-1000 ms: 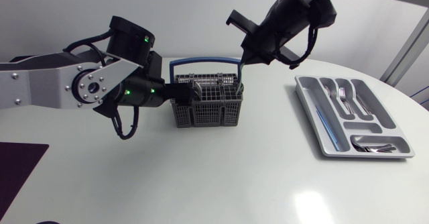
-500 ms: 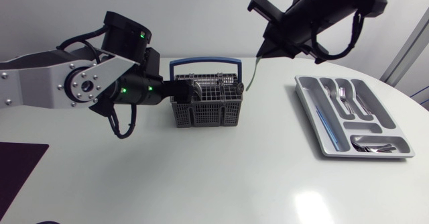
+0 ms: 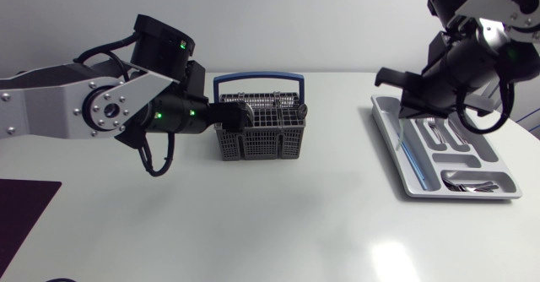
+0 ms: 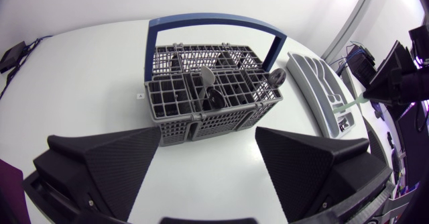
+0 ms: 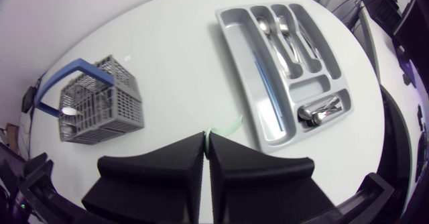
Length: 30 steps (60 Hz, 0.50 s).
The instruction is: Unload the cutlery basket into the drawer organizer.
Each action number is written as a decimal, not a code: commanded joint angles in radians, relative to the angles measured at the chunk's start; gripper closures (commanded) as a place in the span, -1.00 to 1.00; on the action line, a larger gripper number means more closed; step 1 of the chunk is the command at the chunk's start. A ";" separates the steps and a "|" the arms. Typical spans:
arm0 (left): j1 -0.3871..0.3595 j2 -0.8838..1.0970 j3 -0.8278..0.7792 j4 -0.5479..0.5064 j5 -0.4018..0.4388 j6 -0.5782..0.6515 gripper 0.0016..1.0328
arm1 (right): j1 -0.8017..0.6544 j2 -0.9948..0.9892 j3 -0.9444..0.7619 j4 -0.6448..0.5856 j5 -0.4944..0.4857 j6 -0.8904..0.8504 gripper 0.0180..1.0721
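- Two arms are shown in the head view. The left arm (image 3: 51,105) enters from the left, and its jaws are set at the left end of the grey cutlery basket (image 3: 261,134). The basket stands on the white table (image 3: 278,223) with its blue handle (image 3: 257,77) upright.
- Further right in that view, the drawer organizer (image 3: 403,159) lies flat on the table, well apart from the basket. The right arm (image 3: 472,58) is positioned above its far end.
- In the left wrist view, the left jaws are spread wide, and the basket's near wall is just ahead of them. Contact with the wall cannot be told. A dark utensil (image 4: 208,93) is stood in a middle cell, and a round-ended piece (image 4: 276,78) is seen at one end of the basket.
- In the right wrist view, the right jaws are pressed together on a thin pale green utensil (image 5: 226,127). Its end sticks out past the fingertips and is seen beside the organizer's long edge. Forks and spoons (image 5: 285,33) are laid in the long compartments, and more spoons (image 5: 320,112) are piled in the short crosswise one.
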 commanded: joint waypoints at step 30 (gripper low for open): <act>-0.015 -0.022 -0.019 -0.005 0.004 0.012 -0.91 | -0.396 0.016 -0.341 0.358 0.191 -0.411 0.89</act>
